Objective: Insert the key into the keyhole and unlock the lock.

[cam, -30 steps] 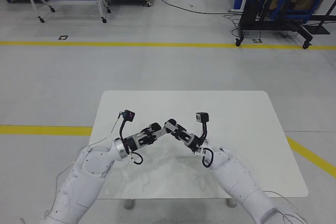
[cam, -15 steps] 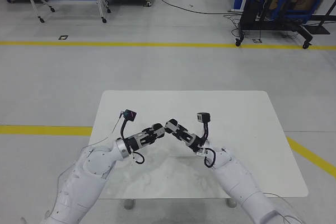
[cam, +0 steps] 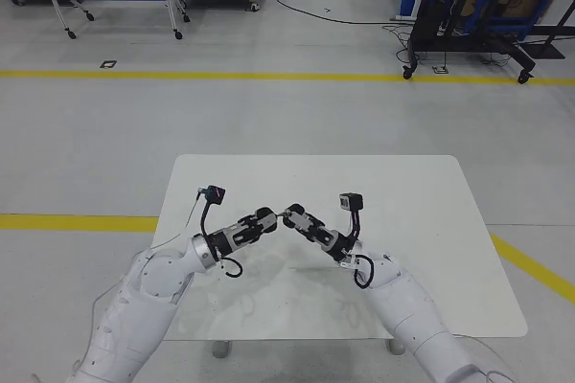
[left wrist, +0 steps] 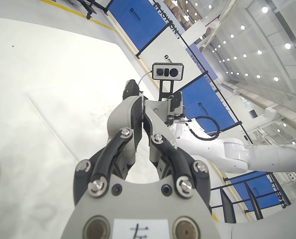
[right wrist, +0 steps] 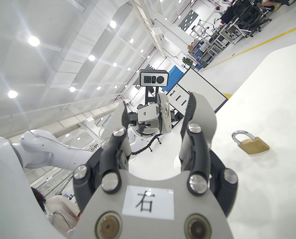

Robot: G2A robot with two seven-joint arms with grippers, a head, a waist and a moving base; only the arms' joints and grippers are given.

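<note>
Industrial lab hall: yellow floor lines [cam: 268, 74], blue partition panels [left wrist: 135, 23].

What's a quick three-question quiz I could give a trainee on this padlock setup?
1. True or false: the right gripper is clamped on the padlock.
2. Where is the padlock? A) lying on the white table; B) hanging from a hook; C) on the floor.
3. Fill in: the right gripper's jaws stand ____.

Key: 1 false; 2 A; 3 open.
</note>
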